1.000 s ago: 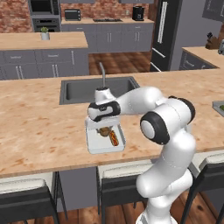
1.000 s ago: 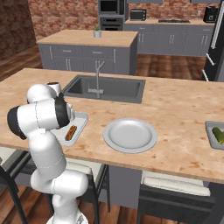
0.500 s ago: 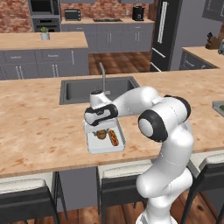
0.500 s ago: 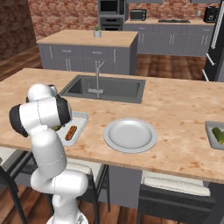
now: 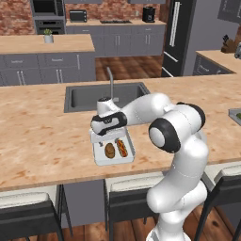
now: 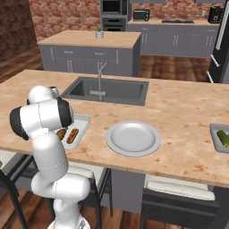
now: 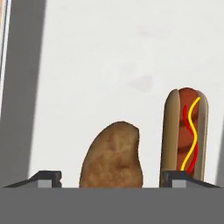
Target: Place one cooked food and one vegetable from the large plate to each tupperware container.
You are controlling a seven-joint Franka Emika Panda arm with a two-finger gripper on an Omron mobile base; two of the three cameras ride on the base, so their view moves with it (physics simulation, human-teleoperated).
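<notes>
Spread wide, the gripper (image 7: 112,178) hangs over the near tupperware container (image 5: 100,157), its two fingertips (image 7: 45,177) on either side of a brown potato (image 7: 113,155) without touching it; a hot dog (image 7: 185,132) with yellow and red stripes lies just beside the potato on the pale floor of the container.

From the left base view the container sits on a long wooden counter (image 5: 42,141), just in front of a dark sink (image 5: 84,96) with a tall faucet (image 5: 111,80). Behind it stand a kitchen island (image 5: 44,44), grey cabinets, a brick wall and a dark fridge (image 5: 181,33). Stools (image 5: 28,214) are tucked under the counter's near edge.

The right base view adds the large plate (image 6: 133,137), bare and round, well apart from the near container (image 6: 82,120), and the second tupperware container (image 6: 215,134) at the far right edge with a green vegetable (image 6: 223,137) in it. There the arm's white body hides part of the near container. The hand view best shows the fingers' spacing and the hot dog's sauce lines.

Compared with half a second ago, the hand has stayed over the container and the potato now lies free beside the hot dog.
</notes>
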